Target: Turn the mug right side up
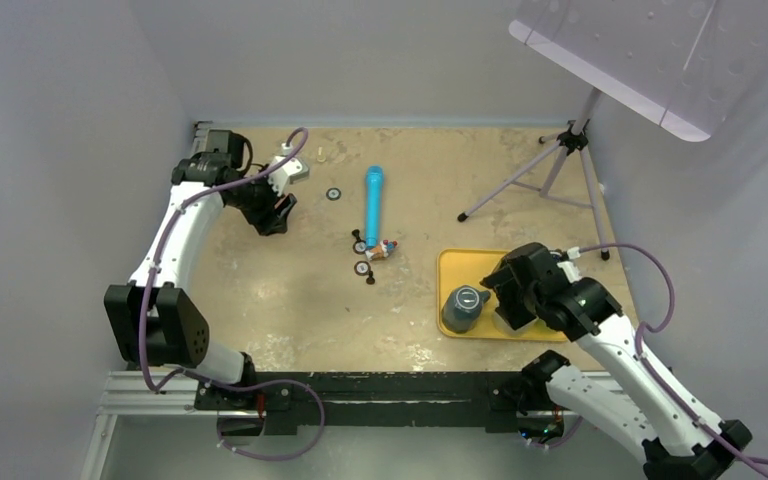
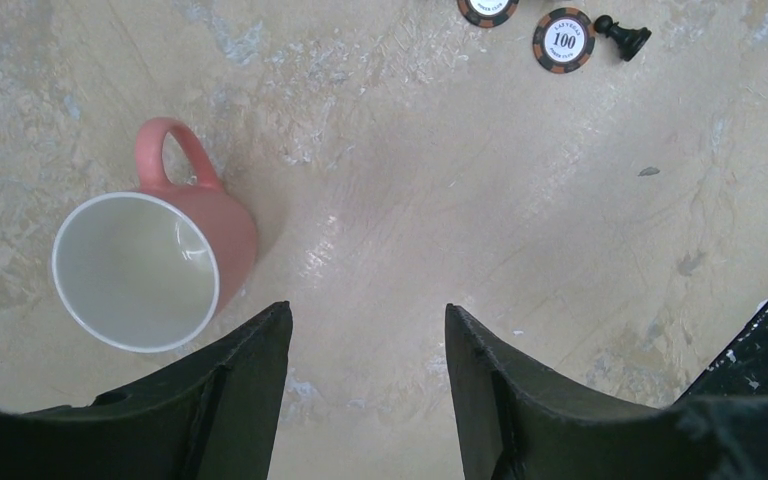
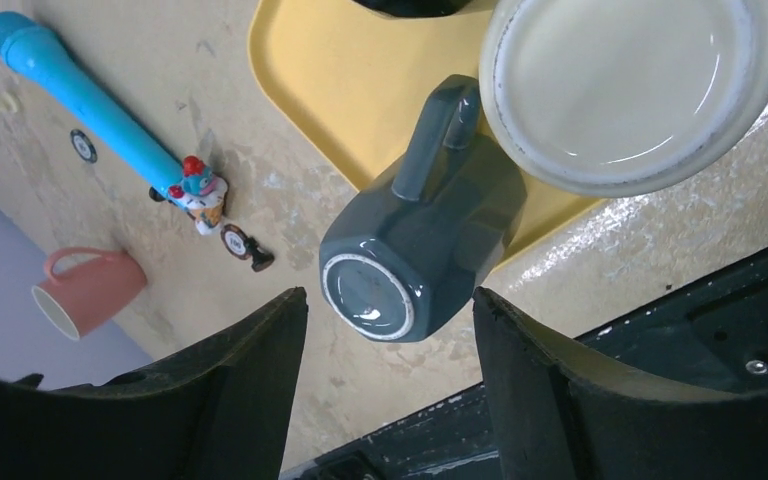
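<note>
Task thing: grey mug, glazed ceramic, upside down with its ringed base facing up.
Location: near-left corner of the yellow tray, close to the tray's edge; whether it overlaps the raised edge I cannot tell.
Neighbour: white bowl sits just beside the mug, on the handle side.
Handle: handle points toward the middle of the tray, away from the arm bases.
Right hand: right hand hovers above the mug, fingers spread, nothing between them.
Left hand: left hand is over the far-left table, fingers spread and empty, beside a pink mug standing upright.
Handling (judgement): rigid, fairly heavy for its size, will chip if dropped; the glossy glaze is likely slippery.
Where to hold (judgement): across the faceted body, fingers on opposite flat faces, or on the handle, which stops it rotating in the grip.
Risk (judgement): the bowl crowds the handle side; the tray edge could catch the rim as the mug swings over.
Second mug: the pink one is already upright, and the right hand's position favours the grey.
</note>
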{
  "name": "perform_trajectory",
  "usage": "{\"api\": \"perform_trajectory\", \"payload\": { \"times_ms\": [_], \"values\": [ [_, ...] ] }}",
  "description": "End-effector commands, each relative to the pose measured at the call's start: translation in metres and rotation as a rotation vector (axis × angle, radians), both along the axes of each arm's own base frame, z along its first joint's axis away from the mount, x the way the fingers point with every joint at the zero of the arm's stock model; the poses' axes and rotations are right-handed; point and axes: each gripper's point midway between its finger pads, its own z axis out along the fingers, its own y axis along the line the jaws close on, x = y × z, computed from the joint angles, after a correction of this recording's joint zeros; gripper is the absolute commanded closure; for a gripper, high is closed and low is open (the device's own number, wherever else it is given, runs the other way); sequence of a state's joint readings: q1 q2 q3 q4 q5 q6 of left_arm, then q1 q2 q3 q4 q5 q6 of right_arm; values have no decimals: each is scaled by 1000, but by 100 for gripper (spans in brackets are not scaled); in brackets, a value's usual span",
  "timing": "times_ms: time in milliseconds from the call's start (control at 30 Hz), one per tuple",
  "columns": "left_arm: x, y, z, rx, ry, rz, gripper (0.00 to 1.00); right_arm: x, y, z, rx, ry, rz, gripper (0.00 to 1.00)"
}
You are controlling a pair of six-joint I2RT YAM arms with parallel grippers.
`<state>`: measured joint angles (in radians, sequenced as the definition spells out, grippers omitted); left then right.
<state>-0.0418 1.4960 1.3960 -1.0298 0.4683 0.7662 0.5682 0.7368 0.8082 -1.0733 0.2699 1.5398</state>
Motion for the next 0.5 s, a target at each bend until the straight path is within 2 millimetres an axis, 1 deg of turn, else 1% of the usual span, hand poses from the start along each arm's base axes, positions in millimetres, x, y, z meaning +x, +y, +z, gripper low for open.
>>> {"api": "perform_trajectory", "payload": {
  "times_ms": [0, 33, 100, 233, 333, 467],
  "values": [
    [-3, -8, 18, -41, -70, -13, 39, 9, 0, -3, 21, 61, -119, 34],
    [-4, -8, 19, -44, -74, -14, 39, 15, -4, -3, -3, 61, -124, 34],
    [-6, -8, 19, -44, -82, -14, 39, 26, -9, -10, -20, 79, -108, 33],
    [-8, -6, 17, -30, -95, -14, 39, 38, -7, -38, 17, 159, -65, 34],
    [-8, -4, 17, -21, -102, -12, 39, 41, 4, -48, 39, 195, -10, 34],
    [-5, -4, 16, -23, -100, -6, 39, 46, 17, -51, 73, 213, 37, 35]
  ]
}}
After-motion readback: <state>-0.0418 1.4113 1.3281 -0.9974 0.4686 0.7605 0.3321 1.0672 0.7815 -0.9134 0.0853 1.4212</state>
